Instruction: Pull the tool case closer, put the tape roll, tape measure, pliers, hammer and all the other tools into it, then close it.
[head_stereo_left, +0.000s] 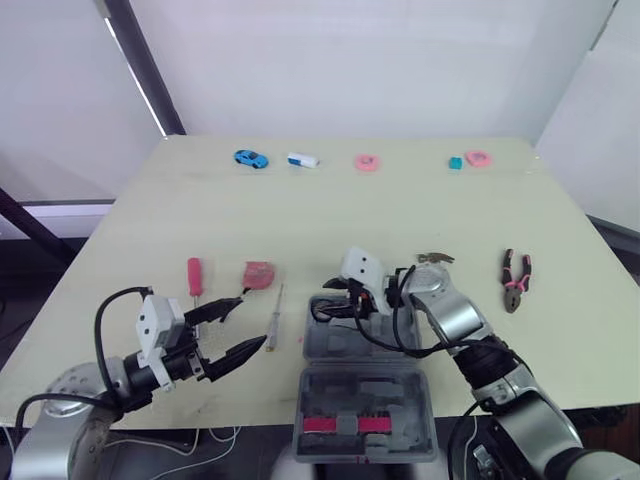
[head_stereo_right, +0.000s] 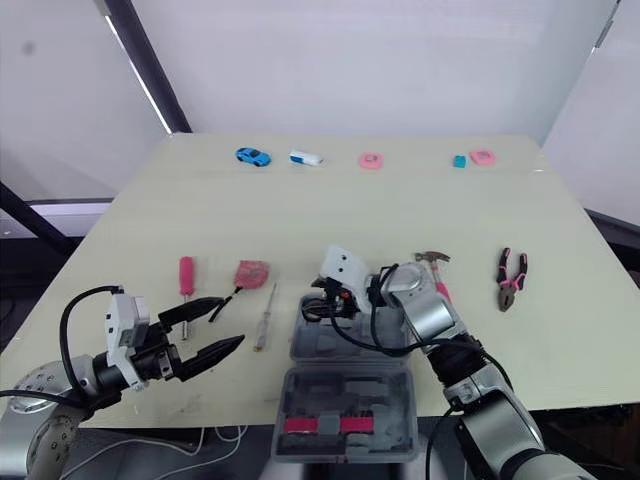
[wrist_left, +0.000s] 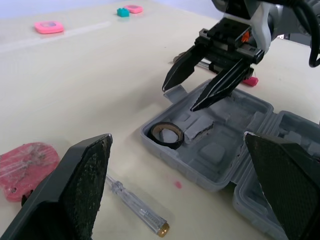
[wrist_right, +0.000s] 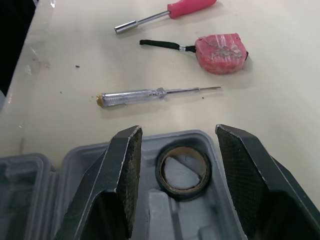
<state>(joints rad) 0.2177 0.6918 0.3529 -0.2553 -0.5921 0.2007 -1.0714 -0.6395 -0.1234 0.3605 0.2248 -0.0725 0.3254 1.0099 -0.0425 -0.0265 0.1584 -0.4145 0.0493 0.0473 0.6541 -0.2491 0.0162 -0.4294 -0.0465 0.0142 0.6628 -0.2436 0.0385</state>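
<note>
The surface (head_stereo_left: 400, 220) carries the open tool case (wrist_left: 225, 125) at its near edge. The tape roll (wrist_left: 172, 141) lies flat in the case's left pocket. The right claw (wrist_left: 179, 98) hangs spread just above the roll, touching nothing. It should probably lift straight up so neither finger snags the roll. The left claw (head_stereo_left: 250, 322), also spread, hovers just left of the clear screwdriver (head_stereo_left: 273, 316), which looks thin and flat. A low pinch across its handle seems best, keeping clear of the tape measure (head_stereo_left: 258, 274) just beyond
</note>
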